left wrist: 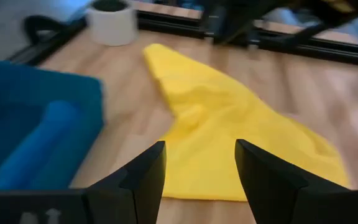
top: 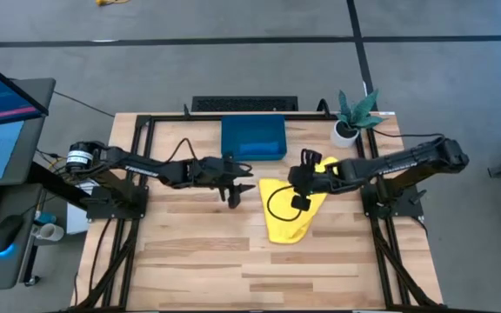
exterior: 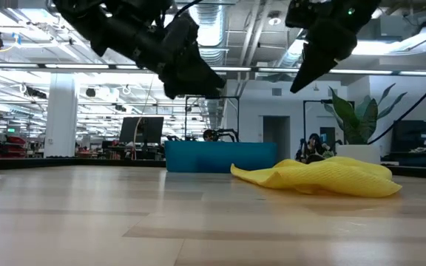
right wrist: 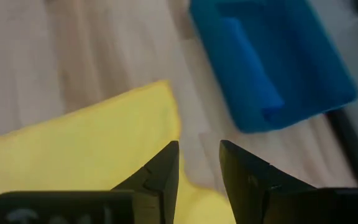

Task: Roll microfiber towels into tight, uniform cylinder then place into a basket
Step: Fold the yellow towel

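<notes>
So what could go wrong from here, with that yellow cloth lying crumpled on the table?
The yellow towel lies bunched and uneven, so a roll started now would probably come out loose or lopsided. The right tool hangs over one edge with empty jaws; pinching only a single layer there might drag the cloth instead of folding it. The blue towel already lies rolled in the basket, so the second roll may fit tightly beside it.

Wooden table (top: 198, 261), yellow towel (top: 292, 213), basket (top: 252, 137), pot (top: 344, 133)
</notes>
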Robot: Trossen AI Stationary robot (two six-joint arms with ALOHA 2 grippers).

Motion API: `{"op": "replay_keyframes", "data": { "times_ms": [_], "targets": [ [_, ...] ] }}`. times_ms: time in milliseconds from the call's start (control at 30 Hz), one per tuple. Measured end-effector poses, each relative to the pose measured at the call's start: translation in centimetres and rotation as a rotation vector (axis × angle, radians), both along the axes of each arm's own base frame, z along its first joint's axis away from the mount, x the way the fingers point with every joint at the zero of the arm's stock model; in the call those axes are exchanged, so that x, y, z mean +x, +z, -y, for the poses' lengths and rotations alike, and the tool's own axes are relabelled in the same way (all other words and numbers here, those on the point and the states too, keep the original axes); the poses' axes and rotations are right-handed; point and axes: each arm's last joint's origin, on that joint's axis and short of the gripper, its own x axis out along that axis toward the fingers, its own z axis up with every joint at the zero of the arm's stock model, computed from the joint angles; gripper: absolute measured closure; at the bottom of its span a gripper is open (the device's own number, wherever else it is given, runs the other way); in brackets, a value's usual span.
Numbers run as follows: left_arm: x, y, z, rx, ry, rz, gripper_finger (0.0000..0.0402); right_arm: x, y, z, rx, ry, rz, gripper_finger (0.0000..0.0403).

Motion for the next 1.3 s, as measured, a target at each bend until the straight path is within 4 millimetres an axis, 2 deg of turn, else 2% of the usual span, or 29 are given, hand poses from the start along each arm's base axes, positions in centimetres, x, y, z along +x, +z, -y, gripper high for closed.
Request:
{"op": "replay_keyframes", "data": {
  "times_ms": [200,367,533,667,900,1300],
  "targets": [
    [0.5,-1.7,0.0,-0.028,0.064,-0.021,0.0217,-0.3,0.0,-0.3,-0.045,-0.031,-0.005,0.0269],
    [2.6,-3.9,-0.1,-0.076,0.099,-0.014,0.0217,-0.4,-0.1,-0.5,-0.006,-0.051,0.001,0.0269],
    [4.2,-3.9,-0.7,-0.099,0.173,0.021,0.0227,-0.9,-1.2,-1.3,0.006,-0.034,-0.027,0.0269],
    [4.6,-4.9,-1.2,-0.115,0.203,-0.011,0.0233,-1.3,-2.0,-1.4,0.001,-0.024,-0.054,0.027],
    [6.2,-7.1,-1.8,-0.122,0.232,-0.059,0.0234,-1.0,-1.8,-1.5,0.003,-0.016,-0.023,0.027],
    [6.6,-9.7,-2.2,-0.133,0.238,-0.147,0.0235,-0.8,-1.7,-1.5,0.008,-0.011,0.002,0.0269]
  ]
}}
